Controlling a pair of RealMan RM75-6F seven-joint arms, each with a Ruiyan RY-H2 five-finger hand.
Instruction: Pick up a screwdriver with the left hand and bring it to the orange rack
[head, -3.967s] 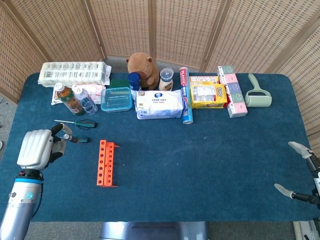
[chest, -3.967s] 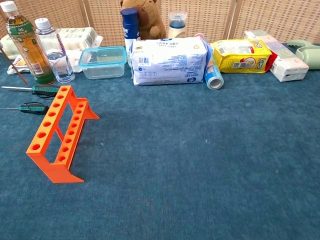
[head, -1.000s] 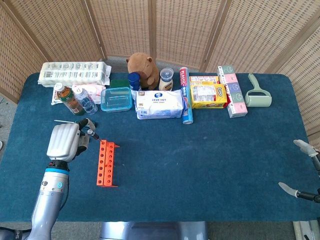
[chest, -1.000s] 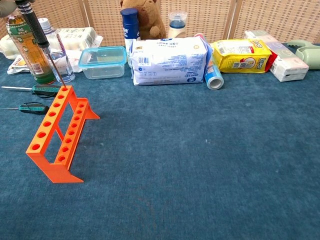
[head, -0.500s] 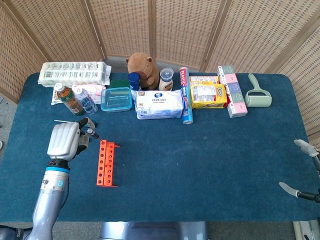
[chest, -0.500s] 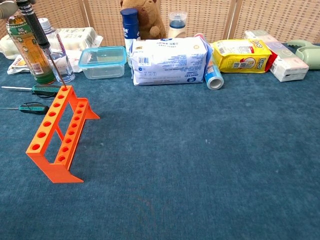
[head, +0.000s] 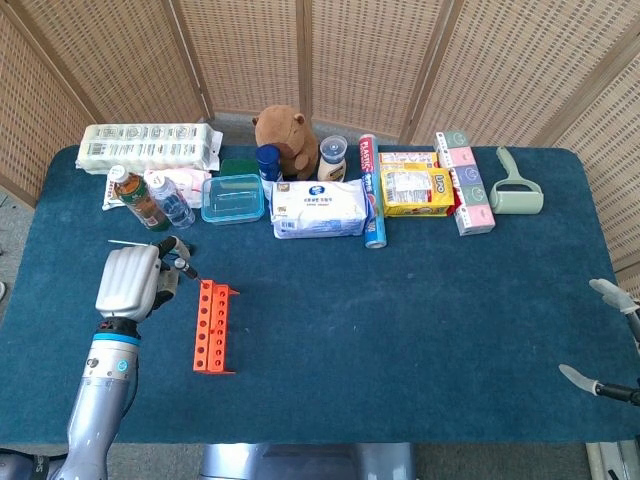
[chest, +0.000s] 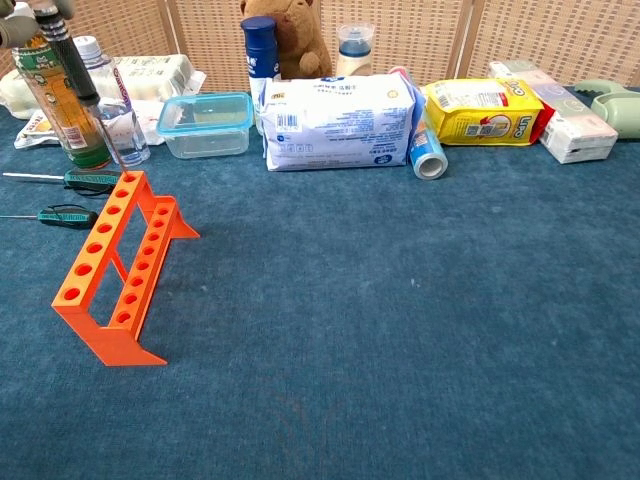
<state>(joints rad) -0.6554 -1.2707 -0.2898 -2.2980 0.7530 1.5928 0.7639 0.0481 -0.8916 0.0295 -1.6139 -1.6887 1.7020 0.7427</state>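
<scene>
Left hand (head: 130, 281) around slim black-handled screwdriver (chest: 82, 85)

Left hand (head: 128, 281) carried screwdriver (chest: 76, 66) over orange rack (chest: 113, 267).

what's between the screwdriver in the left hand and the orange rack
Nothing visible. The left hand holds the screwdriver tip-down at the hole at the far end of the orange rack, with no visible gap between the tip and the rack.
</scene>
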